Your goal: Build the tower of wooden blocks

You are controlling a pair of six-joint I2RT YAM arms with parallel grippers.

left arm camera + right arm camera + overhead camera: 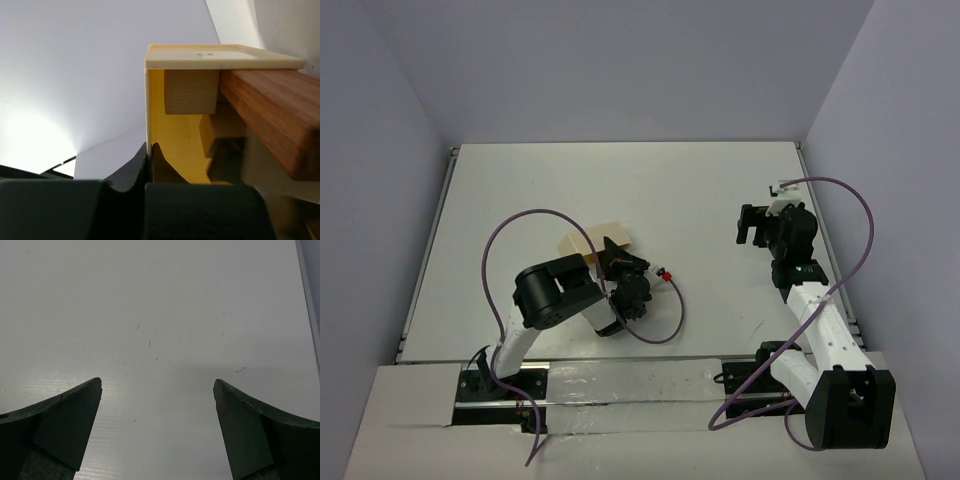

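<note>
Left end effector (612, 252) sits at the pale tray (586, 241), a bit left of the surface's (620, 180) centre and about midway between the near and far edges. In the left wrist view its fingers are pressed nearly together at (149, 151), pinching the thin side wall of the tray (220, 56); that wall runs straight down into the slit between them.

The blocks are inside the tray. A tan block (190, 90) sits against the end wall just beside the pinched side wall. A long reddish-brown block (272, 112) lies next to it and runs toward the camera. A second tan piece (227, 127) lies in shadow between them, shape unclear. From above, the arm and tray rim hide the blocks, so I can't tell how many there are. I also can't tell whether the tray is flat or tipped.

Right end effector (752, 225) is well apart from the tray, near the right edge at mid depth. In its wrist view the fingers are spread wide (157, 390) with only bare surface (150, 315) between them.
</note>
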